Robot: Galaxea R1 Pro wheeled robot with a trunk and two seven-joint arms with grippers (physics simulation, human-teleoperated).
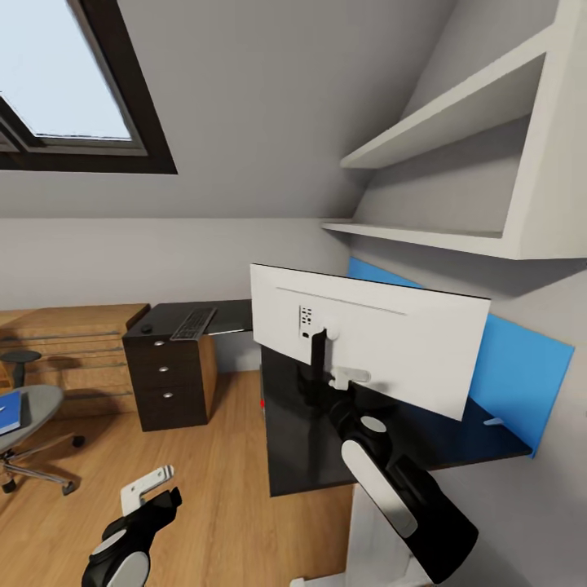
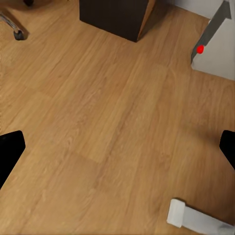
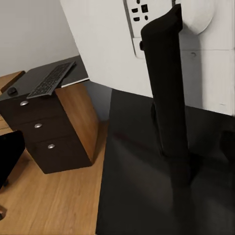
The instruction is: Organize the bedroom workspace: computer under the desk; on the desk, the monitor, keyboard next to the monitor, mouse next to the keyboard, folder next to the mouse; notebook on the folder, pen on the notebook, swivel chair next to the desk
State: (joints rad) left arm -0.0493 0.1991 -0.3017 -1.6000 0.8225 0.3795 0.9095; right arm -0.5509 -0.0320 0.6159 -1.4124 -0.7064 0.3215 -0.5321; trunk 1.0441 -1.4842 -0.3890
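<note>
The white monitor stands back-side toward me on the black desk, on a black stand. My right gripper is open just in front of that stand, one finger to either side of it. The keyboard and the dark mouse lie on the desk section over the drawers. On the swivel chair at the far left rests the blue folder. My left gripper hangs open above the wooden floor. A pale grey desk leg with a red dot stands on the floor.
A dark drawer unit holds up the desk's left section. White shelves jut from the wall above the monitor, and a blue panel runs behind the desk. A skylight is at the upper left. A small pale object lies at the desk's right end.
</note>
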